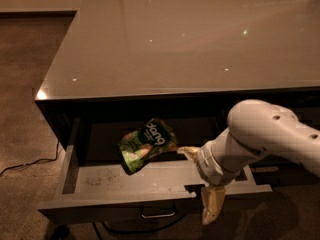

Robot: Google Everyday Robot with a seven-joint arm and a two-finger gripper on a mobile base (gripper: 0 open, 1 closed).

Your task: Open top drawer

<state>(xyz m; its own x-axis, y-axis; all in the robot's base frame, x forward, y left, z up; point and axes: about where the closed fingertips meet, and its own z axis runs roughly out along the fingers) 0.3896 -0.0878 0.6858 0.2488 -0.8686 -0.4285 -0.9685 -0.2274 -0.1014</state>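
Observation:
The top drawer [100, 176] is pulled well out from under the glossy grey counter top [200, 44]. Its scuffed lighter grey floor shows, and a small loop handle [157, 214] hangs below its front wall. My gripper [200, 180] on the white arm [265, 134] is at the drawer's front wall, right of centre. It is open: one yellowish finger [187, 152] is inside the drawer and the other [212, 207] hangs outside in front of the wall. The fingers straddle the front wall.
A green snack bag [147, 143] lies inside the drawer, just left of the inner finger. The cabinet's left side ends at carpet [25, 99], where a dark cable [30, 163] runs. A right-hand drawer front [300, 96] is partly hidden behind the arm.

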